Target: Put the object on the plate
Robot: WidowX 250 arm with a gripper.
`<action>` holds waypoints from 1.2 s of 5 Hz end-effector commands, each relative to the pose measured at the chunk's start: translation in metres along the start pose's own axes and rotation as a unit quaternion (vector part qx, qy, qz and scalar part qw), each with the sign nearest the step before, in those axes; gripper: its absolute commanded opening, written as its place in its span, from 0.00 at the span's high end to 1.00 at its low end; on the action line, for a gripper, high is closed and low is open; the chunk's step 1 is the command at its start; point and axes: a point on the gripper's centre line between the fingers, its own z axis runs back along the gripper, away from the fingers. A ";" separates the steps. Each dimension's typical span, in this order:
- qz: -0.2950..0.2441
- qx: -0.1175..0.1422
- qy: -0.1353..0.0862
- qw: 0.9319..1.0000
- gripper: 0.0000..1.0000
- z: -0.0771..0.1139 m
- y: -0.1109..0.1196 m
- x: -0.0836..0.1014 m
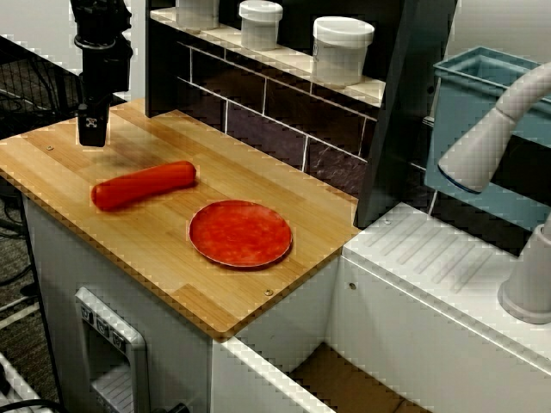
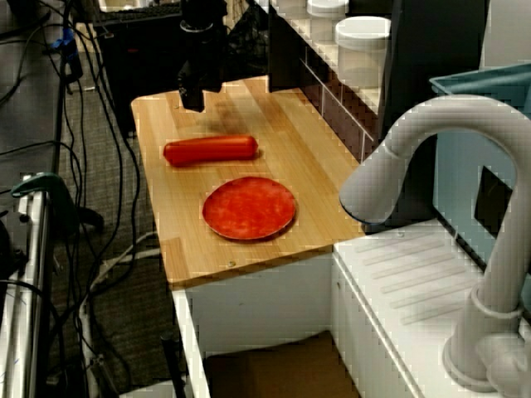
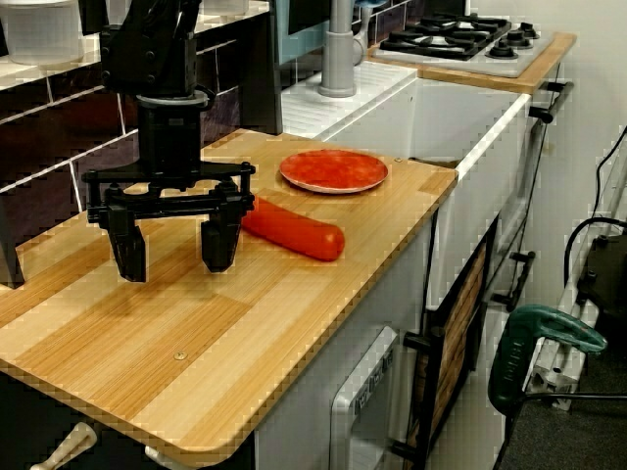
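Note:
The object is a smooth red-orange cylinder lying flat on the wooden counter, also seen from the other sides. Just right of it sits the round red-orange plate, with nothing on it. My black gripper hovers a little above the wood beyond the object's left end, fingers pointing down and spread wide, nothing between them. It also shows in the other two views.
White lidded jars stand on a tiled shelf behind the counter. A grey faucet and a white sink unit lie to the right, with a teal bin behind. The counter edge drops off in front.

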 end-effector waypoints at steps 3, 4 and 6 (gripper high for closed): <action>0.026 -0.057 0.012 0.998 0.00 0.037 -0.043 0.030; 0.143 -0.113 0.052 0.982 0.00 0.056 -0.057 0.046; 0.201 -0.099 0.033 0.974 0.00 0.049 -0.056 0.057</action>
